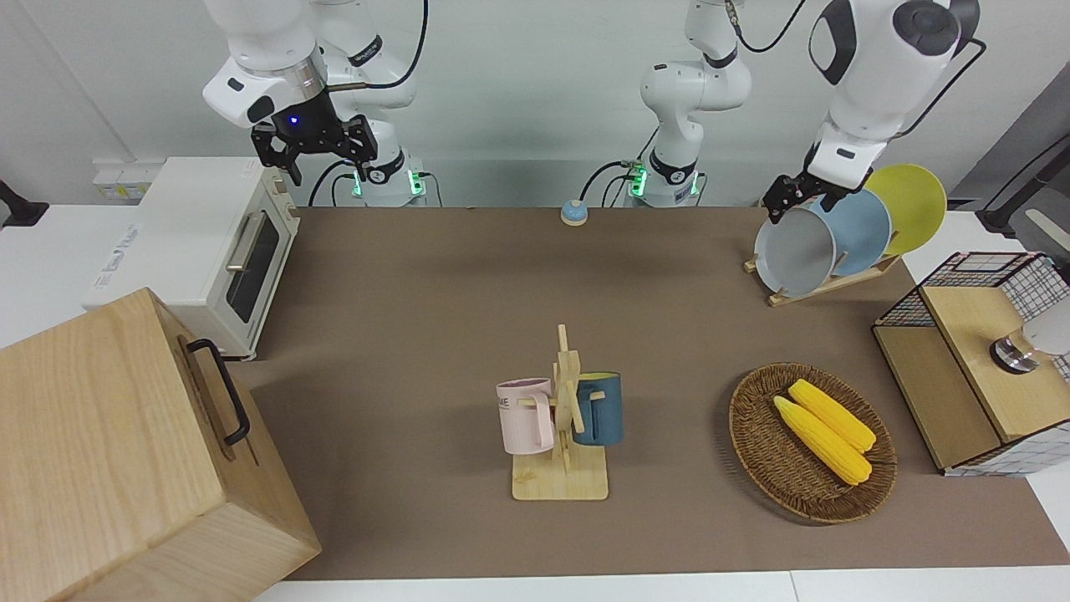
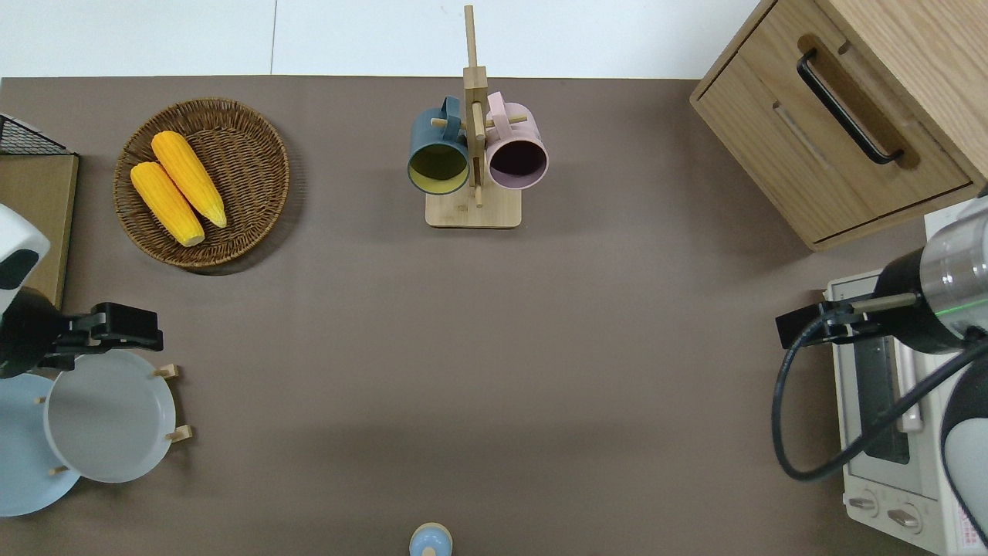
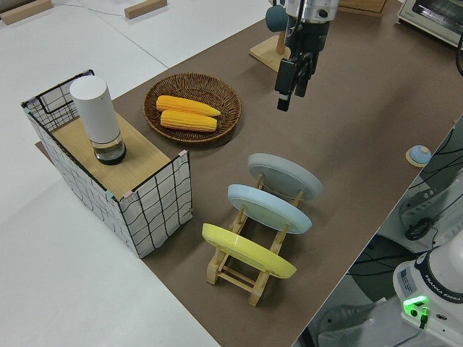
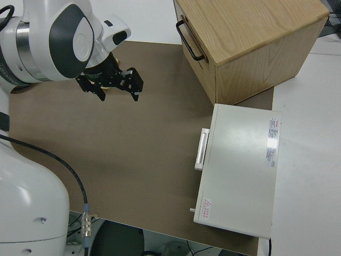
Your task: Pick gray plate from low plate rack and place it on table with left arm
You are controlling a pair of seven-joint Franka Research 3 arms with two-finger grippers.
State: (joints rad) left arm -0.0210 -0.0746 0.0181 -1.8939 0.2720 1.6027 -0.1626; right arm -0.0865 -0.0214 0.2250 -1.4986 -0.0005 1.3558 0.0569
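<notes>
One gray plate (image 1: 795,251) leans tilted in low plate rack (image 1: 823,284).

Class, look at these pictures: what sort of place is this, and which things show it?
Probably a robotics lab set up as a mock kitchen: two robot arms stand at a table laid with a plate rack, a toaster oven and a mug stand.

Bright even light from above, soft shadows on the table (image 1: 669,334) (brown matting), sharp focus
</notes>
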